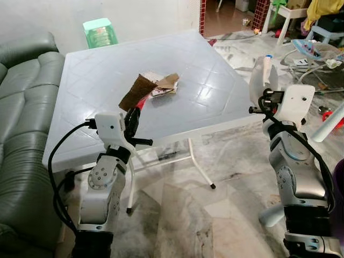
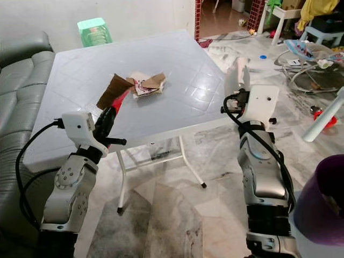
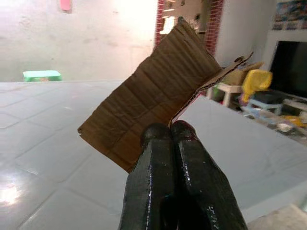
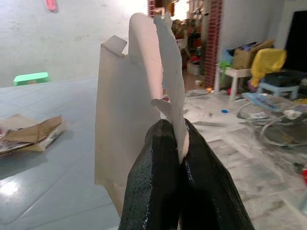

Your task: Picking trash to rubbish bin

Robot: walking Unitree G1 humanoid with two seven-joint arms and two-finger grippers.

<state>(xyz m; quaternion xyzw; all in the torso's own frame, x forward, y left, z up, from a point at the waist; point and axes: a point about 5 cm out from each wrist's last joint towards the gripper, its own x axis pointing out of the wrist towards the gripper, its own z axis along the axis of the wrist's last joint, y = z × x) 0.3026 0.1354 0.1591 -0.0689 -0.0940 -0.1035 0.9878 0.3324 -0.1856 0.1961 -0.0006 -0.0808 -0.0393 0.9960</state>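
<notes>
A: What did the left end effector (image 3: 171,132) have?

B: Its two black fingers (image 3: 153,163) were pressed together on a torn piece of brown cardboard (image 1: 135,92), held up above the near edge of the white desk (image 1: 97,70).

A: And the right end effector (image 4: 173,129)?

B: Clamped on a pale sheet of torn card (image 4: 125,110), raised upright just off the desk's right side, over the marble floor (image 1: 231,166).

A: Was any trash left on the desk?

B: Yes, a small heap of crumpled cardboard and paper scraps (image 1: 164,84) lay near the middle, just beyond the brown piece.

A: What else was around?

B: A grey sofa (image 1: 21,107) along the desk's left side, and a green stool (image 1: 100,32) by the wall behind it.
</notes>
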